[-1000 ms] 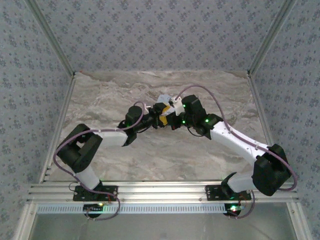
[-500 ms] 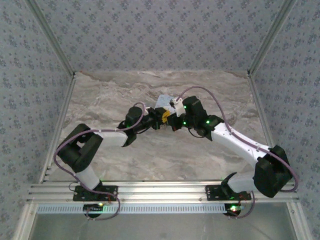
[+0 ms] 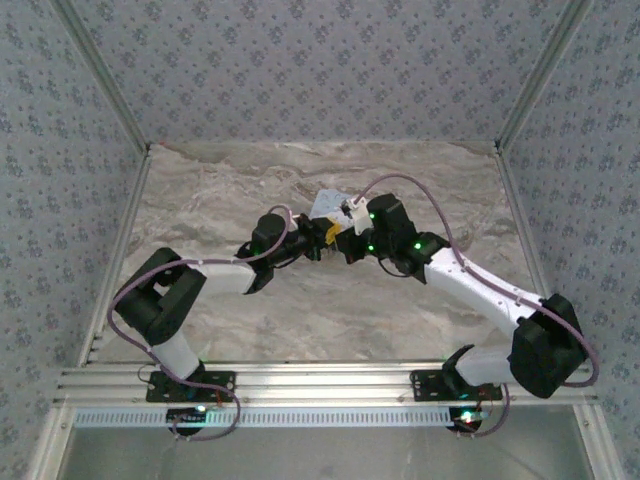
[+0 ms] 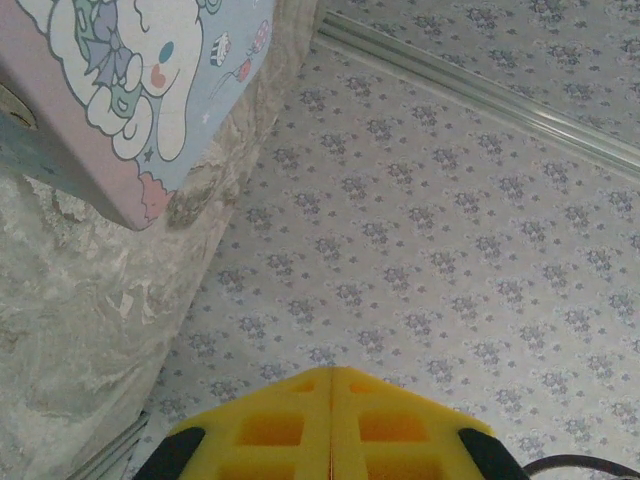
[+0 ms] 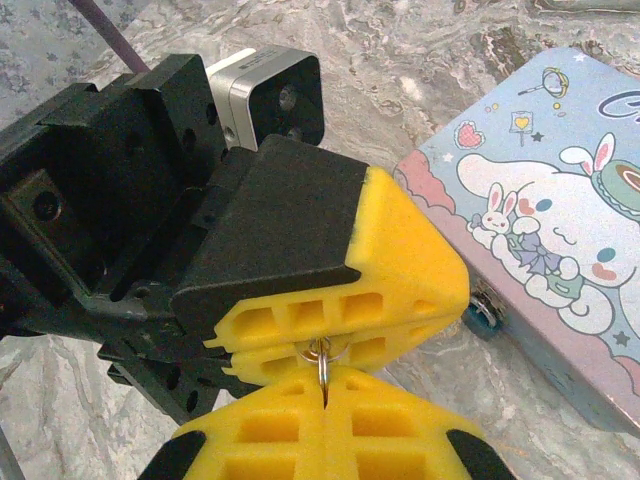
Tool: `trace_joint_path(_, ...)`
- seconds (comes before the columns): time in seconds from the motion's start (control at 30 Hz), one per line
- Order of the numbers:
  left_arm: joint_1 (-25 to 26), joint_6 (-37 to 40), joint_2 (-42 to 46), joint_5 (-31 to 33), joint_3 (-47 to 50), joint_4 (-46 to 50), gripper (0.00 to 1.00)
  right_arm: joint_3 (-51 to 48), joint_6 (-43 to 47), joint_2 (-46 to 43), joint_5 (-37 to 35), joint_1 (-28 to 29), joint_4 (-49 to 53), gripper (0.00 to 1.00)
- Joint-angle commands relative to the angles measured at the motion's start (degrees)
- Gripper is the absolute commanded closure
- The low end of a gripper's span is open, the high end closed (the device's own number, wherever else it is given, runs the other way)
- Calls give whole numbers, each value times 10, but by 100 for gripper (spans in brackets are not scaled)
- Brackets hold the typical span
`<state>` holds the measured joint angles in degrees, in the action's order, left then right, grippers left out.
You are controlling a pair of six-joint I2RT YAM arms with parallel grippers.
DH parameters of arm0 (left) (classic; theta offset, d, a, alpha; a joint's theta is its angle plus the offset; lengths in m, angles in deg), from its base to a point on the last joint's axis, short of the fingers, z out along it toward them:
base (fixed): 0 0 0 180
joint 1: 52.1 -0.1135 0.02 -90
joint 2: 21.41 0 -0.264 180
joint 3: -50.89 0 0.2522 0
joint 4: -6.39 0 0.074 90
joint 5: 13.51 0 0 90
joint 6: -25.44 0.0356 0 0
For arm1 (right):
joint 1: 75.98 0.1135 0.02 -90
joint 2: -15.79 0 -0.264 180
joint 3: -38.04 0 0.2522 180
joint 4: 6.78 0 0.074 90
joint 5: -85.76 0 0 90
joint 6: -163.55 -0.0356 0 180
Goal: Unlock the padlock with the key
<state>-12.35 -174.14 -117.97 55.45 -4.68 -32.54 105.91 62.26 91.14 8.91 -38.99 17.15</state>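
Mid-table, my left gripper [image 3: 320, 241] and right gripper [image 3: 335, 238] meet tip to tip. In the right wrist view my right gripper [image 5: 325, 388] is shut on a thin silver key ring [image 5: 322, 354]. The ring's far end sits in the seam of the left gripper's shut yellow fingers [image 5: 400, 270]. The key itself is hidden between the pads. The padlock [image 5: 484, 312] is a small blue body with a silvery loop, hanging at the near edge of the pale blue cartoon tin [image 5: 560, 230], just right of the grippers. In the left wrist view the left gripper [image 4: 332, 372] shows shut.
The tin [image 3: 328, 205] lies on the marble tabletop [image 3: 230, 190] just behind the grippers and appears in the left wrist view as well [image 4: 150, 80]. Patterned walls close in the back and sides. A metal rail [image 3: 320, 385] runs along the near edge.
My left gripper has closed from partly open to shut against the ring at the right gripper's tips. Both wrists stayed almost still.
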Motion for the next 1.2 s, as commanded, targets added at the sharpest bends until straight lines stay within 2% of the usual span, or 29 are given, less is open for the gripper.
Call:
trace_joint_path(0.0,0,5,0,6,4,-7,91,-8,-10,-20,-7,-6,5,100)
trace_joint_path(0.13,0,6,0,6,4,-4,87,-11,-12,-25,-7,-8,4,100)
trace_joint_path(0.33,0,8,-2,6,4,-2,87,-14,-13,-28,-6,-9,5,100)
trace_joint_path(0.53,0,13,-2,6,2,0,95,-16,-15,-29,-4,-12,4,99)
trace_joint_path(0.63,0,30,0,8,2,8,100,-18,-20,-35,10,-19,2,95)
trace_joint_path(0.73,-2,93,13,14,-7,26,100,-28,-28,-49,49,-40,-2,85)
trace_joint_path(0.9,-3,266,58,19,-51,128,100,-66,-65,-89,156,-104,-52,70)
trace_joint_path(1.03,-2,400,103,22,-84,206,100,-114,-138,-122,265,-168,-165,56)
trace_joint_path(1.17,-2,464,126,8,-97,209,100,-135,-204,-123,339,-190,-271,45)
